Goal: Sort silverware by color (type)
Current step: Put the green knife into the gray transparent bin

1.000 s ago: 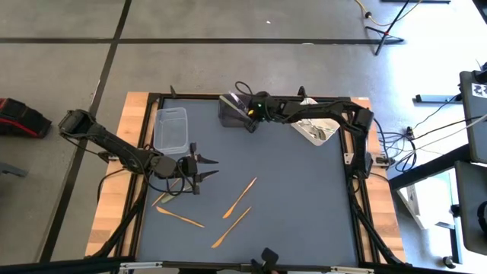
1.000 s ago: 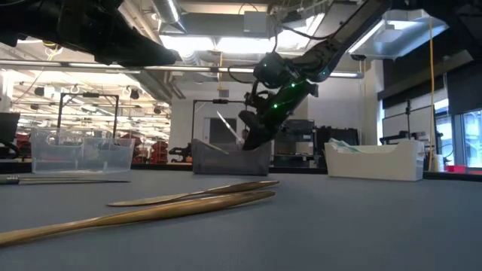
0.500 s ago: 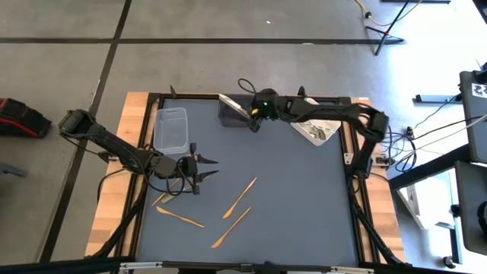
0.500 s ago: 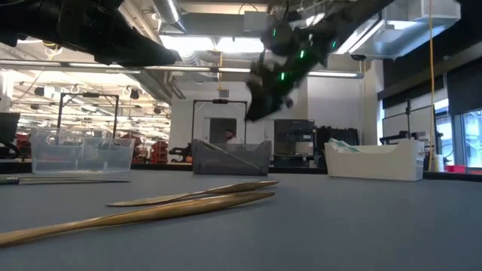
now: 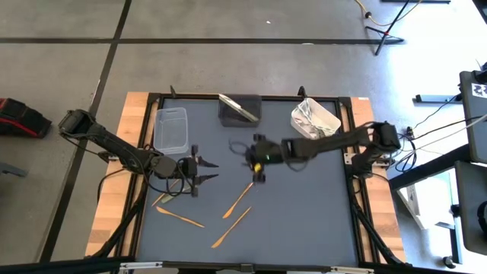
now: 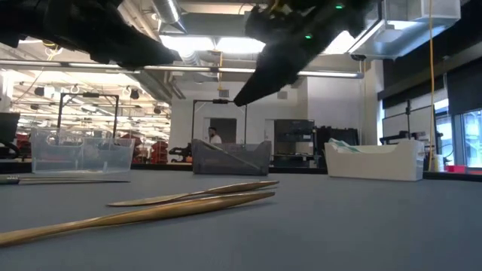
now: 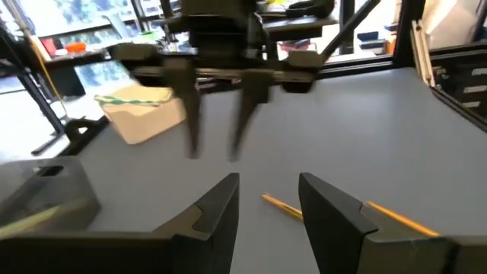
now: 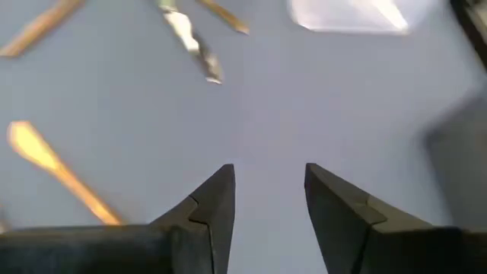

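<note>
Open and empty, the right gripper (image 5: pixel 257 169) nears four copper-gold pieces (image 5: pixel 239 197) left on the surface (image 5: pixel 304 205); tubs already hold silverware, left gripper (image 5: pixel 204 170) open

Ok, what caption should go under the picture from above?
Right gripper hovers open above a copper-gold knife; silverware waits in the dark grey tub.

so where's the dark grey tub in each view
High view: dark grey tub at the table's far edge, middle, with a silver piece inside.
Low view: centre of the background.
Left wrist view: at the picture's left edge, blurred.
Right wrist view: cannot tell; only a dark blur at the right edge.
Shared landmark: the white tub beside it.
</note>
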Controlling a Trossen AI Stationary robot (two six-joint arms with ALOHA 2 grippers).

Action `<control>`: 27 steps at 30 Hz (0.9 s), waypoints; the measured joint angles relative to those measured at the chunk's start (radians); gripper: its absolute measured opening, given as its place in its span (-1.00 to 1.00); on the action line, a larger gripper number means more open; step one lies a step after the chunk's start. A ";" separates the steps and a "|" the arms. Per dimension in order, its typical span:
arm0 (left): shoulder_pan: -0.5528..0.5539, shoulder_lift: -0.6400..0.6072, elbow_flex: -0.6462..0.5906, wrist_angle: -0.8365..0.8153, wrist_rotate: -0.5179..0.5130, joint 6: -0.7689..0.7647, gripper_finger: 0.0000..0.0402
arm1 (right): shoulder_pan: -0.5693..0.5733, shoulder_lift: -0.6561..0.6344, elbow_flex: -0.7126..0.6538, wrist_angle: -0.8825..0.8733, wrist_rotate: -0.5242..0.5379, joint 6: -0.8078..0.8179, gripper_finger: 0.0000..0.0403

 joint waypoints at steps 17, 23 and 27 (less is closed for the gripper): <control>-0.150 0.000 0.191 -0.896 0.108 -0.555 -0.34 | 0.263 -0.002 -0.188 0.317 0.063 0.140 -0.28; -0.234 0.000 0.240 -1.281 0.236 -0.926 -0.34 | 0.260 -0.002 -0.187 0.326 0.071 0.139 -0.28; -0.271 0.000 0.217 -1.366 0.264 -1.065 -0.34 | 0.260 -0.002 -0.187 0.326 0.079 0.139 -0.28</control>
